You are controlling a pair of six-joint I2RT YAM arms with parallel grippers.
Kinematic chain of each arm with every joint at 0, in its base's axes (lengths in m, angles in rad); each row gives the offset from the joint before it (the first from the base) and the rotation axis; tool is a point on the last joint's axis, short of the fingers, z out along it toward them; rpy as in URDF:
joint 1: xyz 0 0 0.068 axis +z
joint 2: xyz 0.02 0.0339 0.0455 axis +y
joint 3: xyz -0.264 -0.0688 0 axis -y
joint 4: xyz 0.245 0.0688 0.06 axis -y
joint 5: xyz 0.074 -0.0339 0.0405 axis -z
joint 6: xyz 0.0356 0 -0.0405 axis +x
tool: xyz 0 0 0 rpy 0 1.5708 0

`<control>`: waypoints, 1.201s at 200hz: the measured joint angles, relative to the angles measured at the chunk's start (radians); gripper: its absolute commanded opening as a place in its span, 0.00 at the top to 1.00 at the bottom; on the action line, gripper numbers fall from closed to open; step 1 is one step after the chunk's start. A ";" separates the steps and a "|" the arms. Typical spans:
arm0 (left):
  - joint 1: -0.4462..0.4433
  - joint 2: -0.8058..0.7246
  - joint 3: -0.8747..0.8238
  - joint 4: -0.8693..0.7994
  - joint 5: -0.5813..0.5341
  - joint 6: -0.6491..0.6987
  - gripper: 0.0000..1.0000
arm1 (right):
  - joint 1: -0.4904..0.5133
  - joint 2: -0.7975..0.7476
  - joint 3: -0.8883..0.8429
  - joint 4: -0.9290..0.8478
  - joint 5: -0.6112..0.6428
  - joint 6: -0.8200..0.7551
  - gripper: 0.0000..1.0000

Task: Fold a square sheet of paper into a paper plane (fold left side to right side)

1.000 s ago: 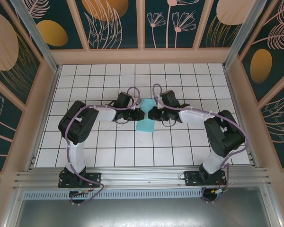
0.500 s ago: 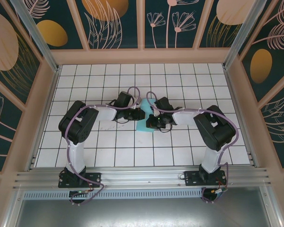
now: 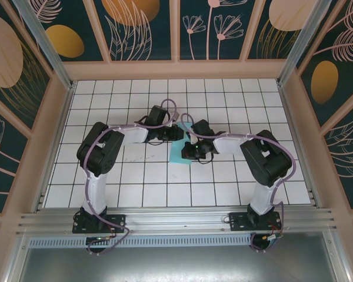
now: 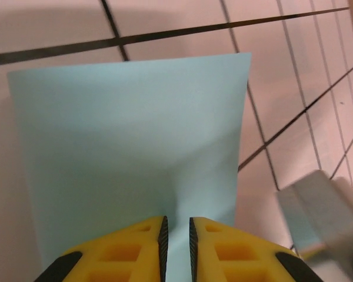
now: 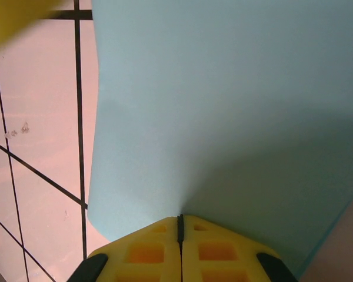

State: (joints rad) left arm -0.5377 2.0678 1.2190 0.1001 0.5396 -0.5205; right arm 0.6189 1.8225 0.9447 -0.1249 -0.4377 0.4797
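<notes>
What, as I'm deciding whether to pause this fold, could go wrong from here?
1. The right gripper is shut on the turquoise sheet, which bows upward near the fingers; a hard pull might tear or crumple it.
2. The left gripper shows a narrow gap over the sheet, and whether it grips is unclear; the paper may slip and fold crooked.
</notes>
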 measured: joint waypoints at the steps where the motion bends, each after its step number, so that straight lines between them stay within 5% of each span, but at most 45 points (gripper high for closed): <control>1: 0.000 0.001 0.000 0.000 0.000 0.000 0.79 | 0.000 0.000 0.000 0.000 0.000 0.000 0.94; 93: 0.027 0.048 0.027 -0.006 -0.009 -0.008 0.79 | -0.003 0.001 0.003 -0.011 0.003 -0.037 0.94; 240: 0.071 0.230 0.333 -0.117 0.019 -0.046 0.78 | -0.017 0.002 0.000 -0.010 -0.002 -0.082 0.95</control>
State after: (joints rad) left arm -0.4667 2.2982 1.5524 -0.0170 0.5583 -0.5667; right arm 0.6018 1.8244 0.9447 -0.1352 -0.4393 0.3973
